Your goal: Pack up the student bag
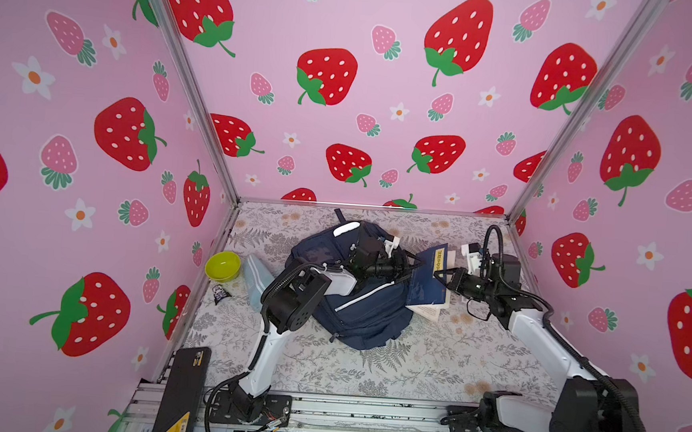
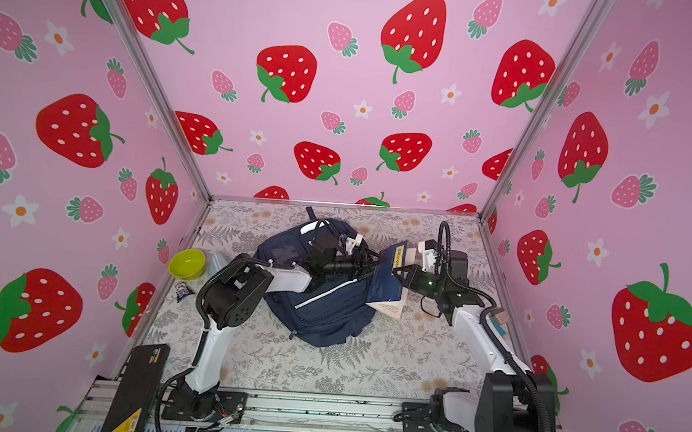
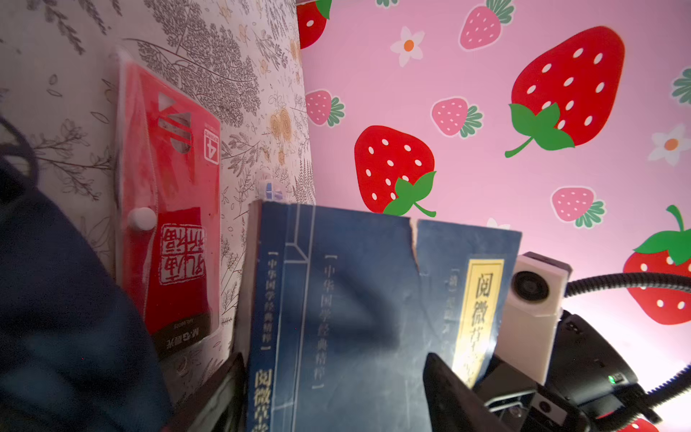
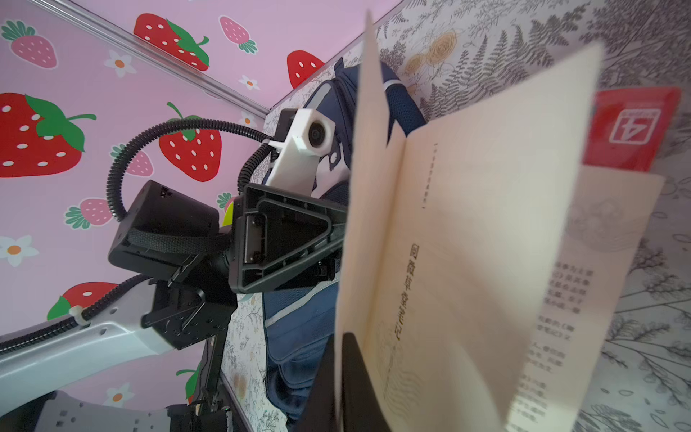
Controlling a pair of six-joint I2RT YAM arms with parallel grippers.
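Your right gripper [image 1: 437, 274] is pinched shut on the cover of a blue book [image 1: 426, 289], holding it up on edge while the pale pages [image 4: 467, 243] fan loose. Just to its left, your left gripper [image 1: 411, 266] faces that cover with its jaws spread wide. In the left wrist view its fingers [image 3: 448, 389] stand either side of the book's face, and you cannot tell whether they touch it. Directly under the left gripper lies the student bag [image 1: 365, 310], zip pockets upward, with the book at its right edge. Its long axis runs from the far wall towards the arms' bases, drifting slightly right as it nears them. The top loop [image 1: 339, 214] and white patch [image 1: 346, 228] point at the far wall. Under everything is a tablecloth [image 1: 408, 367] printed with grey ferns, boxed in by pink strawberry walls [image 1: 344, 100]. Just past the book a red packet [image 3: 172, 209] lies on the cloth, seen only in the wrist views. Well left of the left gripper, by the wall, sit a yellow-green bowl [image 1: 223, 265], a pale blue pouch [image 1: 257, 279] and a small dark sachet [image 1: 220, 294]. The left arm [image 1: 284, 296] stretches across the bag and covers much of its upper face.
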